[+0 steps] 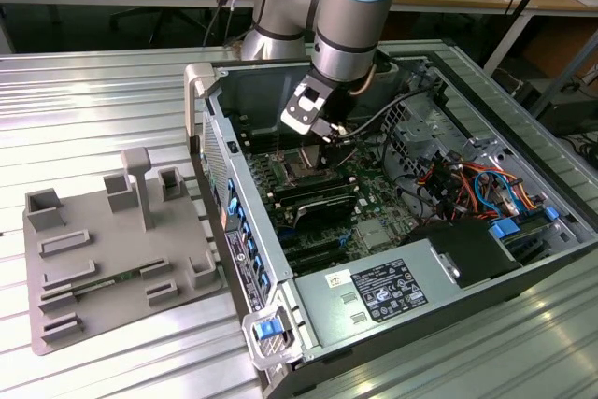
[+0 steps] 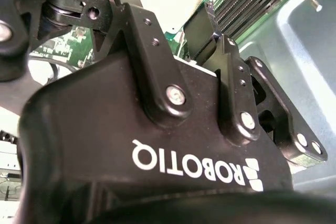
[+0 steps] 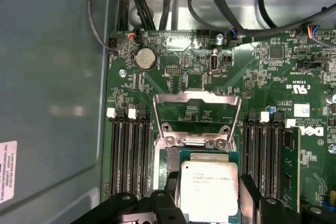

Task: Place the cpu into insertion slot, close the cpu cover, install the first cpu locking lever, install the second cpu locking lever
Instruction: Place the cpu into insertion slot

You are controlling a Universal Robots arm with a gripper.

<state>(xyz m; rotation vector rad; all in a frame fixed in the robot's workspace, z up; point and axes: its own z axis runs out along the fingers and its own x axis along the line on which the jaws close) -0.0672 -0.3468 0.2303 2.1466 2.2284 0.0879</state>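
Well, the gripper (image 3: 208, 208) is clamped on the cpu (image 3: 209, 184) over the insertion slot (image 3: 159, 174) at the motherboard's (image 3: 247, 72) middle, just beside the hinged edge of the raised cpu cover (image 3: 197, 98). Any tilt or offset on release could bend slot pins or foul that hinge.

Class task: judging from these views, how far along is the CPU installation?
Done: no step looks finished yet. In hand: the gripper is down inside the computer case, closed on the cpu right by the cover's hinge. Whether the chip is seated cannot be told. Left: the cpu cover stands open, so closing it and both lever steps remain.
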